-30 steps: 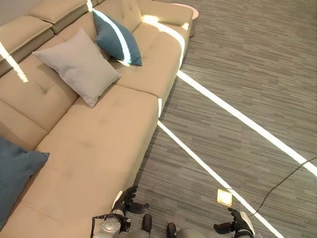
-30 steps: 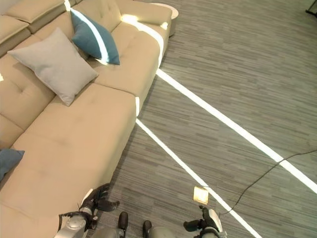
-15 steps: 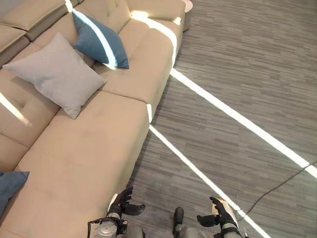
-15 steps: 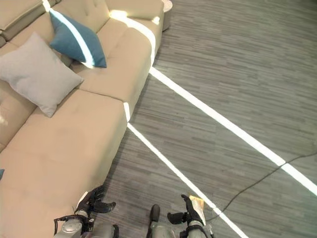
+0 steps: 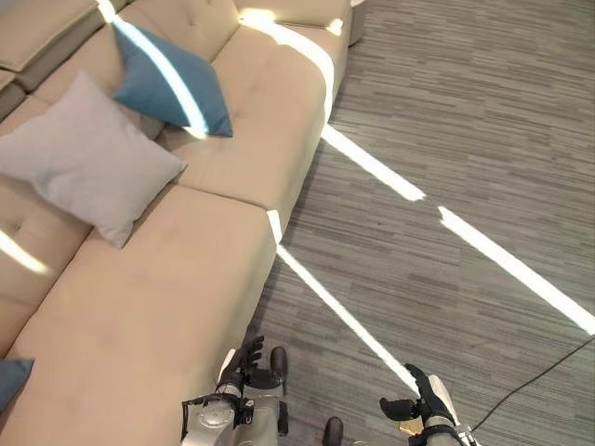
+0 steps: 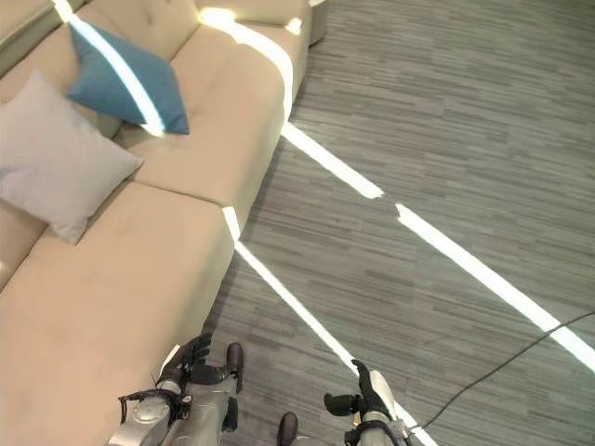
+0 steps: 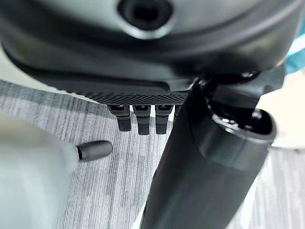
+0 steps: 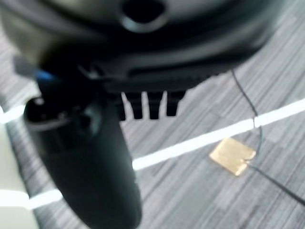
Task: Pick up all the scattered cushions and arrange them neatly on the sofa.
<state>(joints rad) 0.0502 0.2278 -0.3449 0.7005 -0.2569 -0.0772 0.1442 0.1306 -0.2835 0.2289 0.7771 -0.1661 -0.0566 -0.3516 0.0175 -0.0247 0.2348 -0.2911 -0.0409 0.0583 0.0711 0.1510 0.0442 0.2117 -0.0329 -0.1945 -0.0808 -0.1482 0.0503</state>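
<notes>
The left hand (image 5: pixel 244 360) hangs low at the near edge of the scene, just off the sofa's front edge, fingers loosely straight and holding nothing. The right hand (image 5: pixel 420 401) is low on the near right over the floor (image 5: pixel 465 139), fingers relaxed and empty too; just beside it, at the near end of a sunlit stripe, a small brass floor plate (image 8: pixel 232 156) sits flush in the floor.

The beige sofa (image 5: pixel 158 307) runs along the left from near to far. Its near seat is bare. Farther back a grey cushion (image 5: pixel 84 163) leans against the backrest, and just beyond it a blue cushion (image 5: pixel 158 82) stands tilted, the two close together. A corner of another blue cushion (image 5: pixel 9 381) shows at the near left edge, on the seat.

To the right of the sofa's front edge the grey striped floor lies open and wide, crossed by bright diagonal bands of sunlight.
</notes>
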